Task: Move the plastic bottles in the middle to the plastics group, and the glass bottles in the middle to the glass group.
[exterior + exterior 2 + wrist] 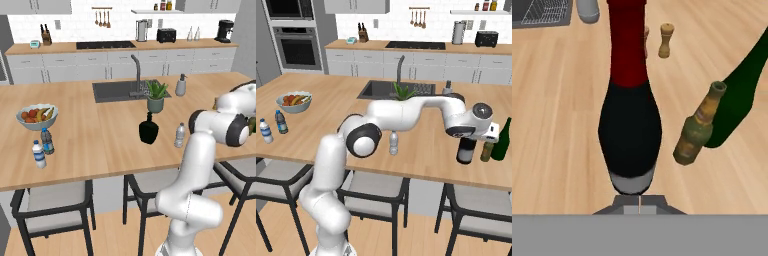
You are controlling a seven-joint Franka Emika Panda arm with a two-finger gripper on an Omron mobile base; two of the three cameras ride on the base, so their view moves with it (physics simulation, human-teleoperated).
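The dark wine bottle (630, 115) with its red foil top runs up the middle of the hand view. My gripper (640, 204) is shut, tips together, just at the bottle's lower end with nothing between them. From the right base view my gripper (468, 133) hangs over the wine bottle (465, 151) and hides its top. Close on its right stand a brown-olive bottle (486, 151) and a dark green bottle (502, 141). The squat black bottle (148, 130) and the clear water bottle (180, 135) stand mid-counter. Two small labelled water bottles (38, 155) (47, 141) stand far left.
Two wooden shakers (666, 40) stand beyond the wine bottle. A fruit bowl (36, 116) sits at the left, a potted plant (156, 96) and a soap dispenser (181, 86) by the sink (117, 90). Stools line the counter's near edge.
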